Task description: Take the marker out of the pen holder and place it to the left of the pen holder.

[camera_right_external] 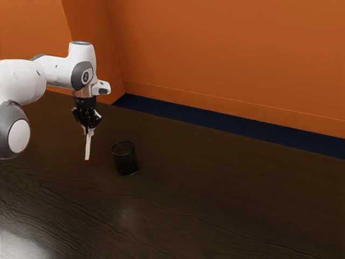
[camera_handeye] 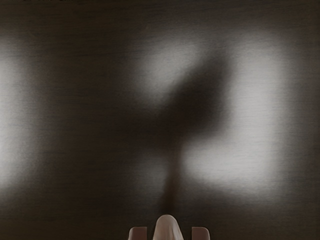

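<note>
Claw (camera_right_external: 89, 128): narrow, closed on the marker (camera_right_external: 88, 145) near its upper part, with one finger at each side.
Marker, place: out of the pen holder (camera_right_external: 125, 161), almost upright under the claw, its red tip (camera_right_external: 87, 159) pointing down. Whether this tip touches the table, I cannot tell.
Marker, handling: it is probably light and stiff, of smooth plastic, so it may turn or slip if the hold is weak. The middle of the body seems the best place to take it; strong force is not necessary.
Next move: I think it is to lower gently, then release. If it is let go upright, it could fall over and roll.
Pen holder: dark mesh, upright, well apart from the marker, toward the exterior view's right.
Table (camera_right_external: 215, 199): dark wood, with pale reflections.
Behind: a dark blue strip (camera_right_external: 232, 124), then the orange wall (camera_right_external: 226, 54).
</note>
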Robot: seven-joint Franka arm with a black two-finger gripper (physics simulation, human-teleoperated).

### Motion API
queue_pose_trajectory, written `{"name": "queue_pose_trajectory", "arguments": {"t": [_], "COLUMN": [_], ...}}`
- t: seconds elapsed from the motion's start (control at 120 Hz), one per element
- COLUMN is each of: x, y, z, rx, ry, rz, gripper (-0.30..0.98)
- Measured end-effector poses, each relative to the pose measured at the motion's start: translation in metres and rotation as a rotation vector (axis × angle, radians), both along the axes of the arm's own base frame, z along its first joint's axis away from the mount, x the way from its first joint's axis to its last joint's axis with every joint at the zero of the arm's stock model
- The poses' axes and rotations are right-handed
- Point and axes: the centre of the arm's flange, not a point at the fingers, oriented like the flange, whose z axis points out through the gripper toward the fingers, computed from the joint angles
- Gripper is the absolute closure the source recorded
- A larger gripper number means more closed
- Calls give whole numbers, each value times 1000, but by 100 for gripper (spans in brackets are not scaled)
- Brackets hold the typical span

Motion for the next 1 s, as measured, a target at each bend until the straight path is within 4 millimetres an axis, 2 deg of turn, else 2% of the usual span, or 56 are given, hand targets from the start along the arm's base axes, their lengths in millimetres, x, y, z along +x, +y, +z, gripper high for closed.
{"name": "queue_pose_trajectory", "arguments": {"t": [0.233,0.417,0.45,0.467,0.5,0.583,0.65,0.725,0.775,0.817,0.908,1.0], "x": [6,5,4,3,-4,-29,-61,-91,-108,-120,-146,-156], "y": [2,-1,-2,-3,-9,-35,-62,-75,-80,-85,-98,-131], "z": [-13,-8,-1,7,37,125,194,249,274,288,306,314], "rx": [-35,-85,-89,-90,-92,-91,-94,-89,-78,-75,-65,-58], "ry": [26,17,9,0,-32,-135,-224,-292,-317,-323,-310,-280], "rz": [-57,-85,-92,-96,-107,-152,-202,-237,-254,-260,-271,-305], "gripper": [78,39,33,30,26,18,13,9,7,6,4,2]}}
